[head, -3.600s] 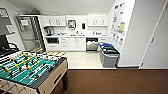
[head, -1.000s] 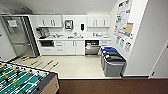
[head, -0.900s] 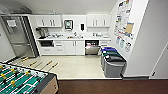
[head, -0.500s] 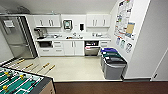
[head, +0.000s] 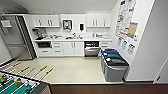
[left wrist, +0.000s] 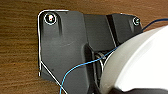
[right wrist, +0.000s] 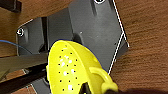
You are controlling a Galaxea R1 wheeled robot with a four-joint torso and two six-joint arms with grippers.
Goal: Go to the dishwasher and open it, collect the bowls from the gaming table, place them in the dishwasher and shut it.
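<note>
Right gripper carries a yellow perforated bowl (right wrist: 75,70), seen close against the wrist over wood-grain floor (right wrist: 142,50); whether the fingers are clamped on it cannot be made out. On the left wrist a white bowl (left wrist: 135,62) sits equally close, above the same dark floor, and the finger position there is likewise undeterminable. Across the room, well apart from both arms, the dishwasher (head: 91,48) stands under the counter (head: 72,39), right of the white cabinets (head: 68,48); its upper part looks dark. Bins (head: 113,65) line the right wall. One corner of the gaming table (head: 17,83) lies near left.
</note>
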